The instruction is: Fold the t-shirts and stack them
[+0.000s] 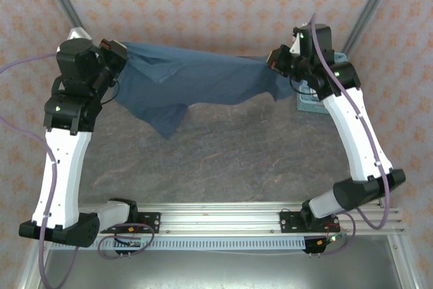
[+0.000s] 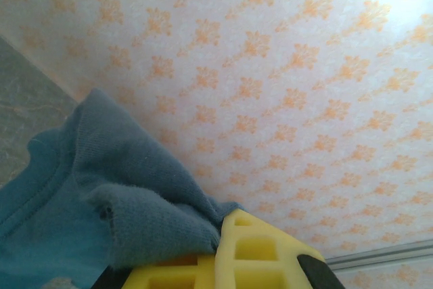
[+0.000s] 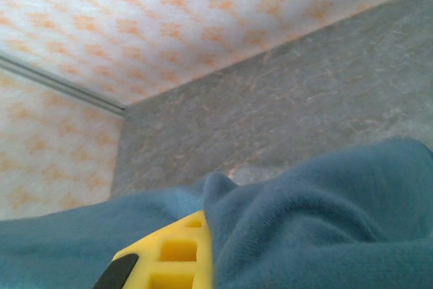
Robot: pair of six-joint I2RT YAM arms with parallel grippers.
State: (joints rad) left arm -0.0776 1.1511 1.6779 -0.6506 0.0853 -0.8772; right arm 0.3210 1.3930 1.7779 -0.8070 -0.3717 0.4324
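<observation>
Grey table (image 1: 223, 160) lay under both arms. 1 slate-blue t-shirt (image 1: 203, 79) hung stretched between left gripper (image 1: 116, 53) and right gripper (image 1: 276, 60), both clamped on cloth, middle sagging below them. Judged: no fold made, stacking not begun.

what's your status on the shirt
Left gripper and right gripper both shut on t-shirt. Shirt stretched between them. Basket behind right arm, not in the way.

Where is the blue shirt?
In the top view the dusty slate-blue cloth t-shirt hangs stretched over the far tabletop, between jaws of the left gripper and right gripper.
</observation>
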